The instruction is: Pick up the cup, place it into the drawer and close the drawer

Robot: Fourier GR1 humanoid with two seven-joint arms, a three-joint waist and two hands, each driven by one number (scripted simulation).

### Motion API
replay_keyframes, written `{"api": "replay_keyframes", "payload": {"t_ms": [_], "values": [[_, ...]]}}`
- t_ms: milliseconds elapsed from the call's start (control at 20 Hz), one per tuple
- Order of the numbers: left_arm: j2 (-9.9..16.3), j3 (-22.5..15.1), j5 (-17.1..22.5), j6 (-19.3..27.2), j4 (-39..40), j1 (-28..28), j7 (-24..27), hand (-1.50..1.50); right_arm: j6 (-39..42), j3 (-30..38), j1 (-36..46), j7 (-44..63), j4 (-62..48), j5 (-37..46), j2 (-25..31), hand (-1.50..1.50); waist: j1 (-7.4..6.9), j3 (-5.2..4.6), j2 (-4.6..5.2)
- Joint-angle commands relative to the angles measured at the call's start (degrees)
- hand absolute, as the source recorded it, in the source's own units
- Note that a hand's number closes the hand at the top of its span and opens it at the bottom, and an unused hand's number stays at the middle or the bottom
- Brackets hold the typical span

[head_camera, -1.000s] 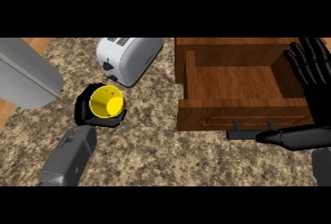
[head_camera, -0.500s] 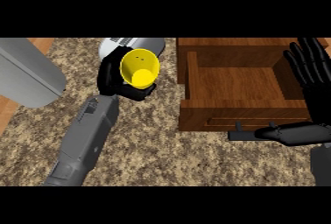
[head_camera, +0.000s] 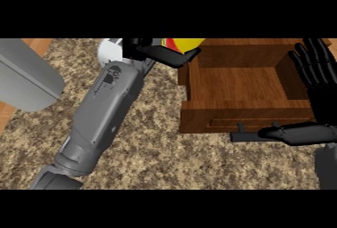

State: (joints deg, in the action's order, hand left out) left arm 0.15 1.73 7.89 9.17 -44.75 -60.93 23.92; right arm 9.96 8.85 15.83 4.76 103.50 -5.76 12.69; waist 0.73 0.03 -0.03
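Observation:
My left hand (head_camera: 160,51) is curled round the yellow cup (head_camera: 183,43), holding it high at the top of the head view, just over the back left corner of the open wooden drawer (head_camera: 245,87). Only the cup's yellow rim and a red patch show; the hand and the top edge of the view hide the rest. The drawer is pulled out and its inside is bare wood, with a dark handle (head_camera: 253,135) on its front. My right hand (head_camera: 316,78) stands open at the drawer's right side, fingers up, its thumb lying by the handle.
A white toaster (head_camera: 109,50) is mostly hidden behind my left forearm. A grey rounded appliance (head_camera: 26,78) fills the left edge. The counter is speckled granite (head_camera: 164,156), with a strip of wooden floor at the far left.
My left hand has carried the cup up and to the right, from beside the toaster to the drawer's back left corner. The right hand has stayed still.

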Motion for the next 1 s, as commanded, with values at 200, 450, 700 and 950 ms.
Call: {"api": "replay_keyframes", "payload": {"t_ms": [200,450,700,950], "values": [[-0.1,-4.9,3.9,8.1,14.7,-12.0,-7.4,1.5,0.7,-0.5,1.1,-1.4,-0.6,0.2,-0.1,-1.5,2.27,0.03,0.78],[-0.1,-9.0,4.7,12.7,22.5,-17.3,-9.6,1.5,2.5,0.1,1.1,0.1,0.5,-3.0,0.4,-1.5,4.21,0.07,1.12],[-0.1,-14.3,6.9,6.8,27.5,-17.3,-11.7,1.5,1.7,-1.0,4.9,0.1,-0.9,-2.1,-0.1,-1.5,6.12,0.08,1.9],[-0.1,-19.2,8.2,5.3,28.8,-15.2,-11.8,1.5,2.8,-2.3,5.8,0.0,-2.3,-2.0,-0.2,-1.5,8.86,0.11,2.39]]}}
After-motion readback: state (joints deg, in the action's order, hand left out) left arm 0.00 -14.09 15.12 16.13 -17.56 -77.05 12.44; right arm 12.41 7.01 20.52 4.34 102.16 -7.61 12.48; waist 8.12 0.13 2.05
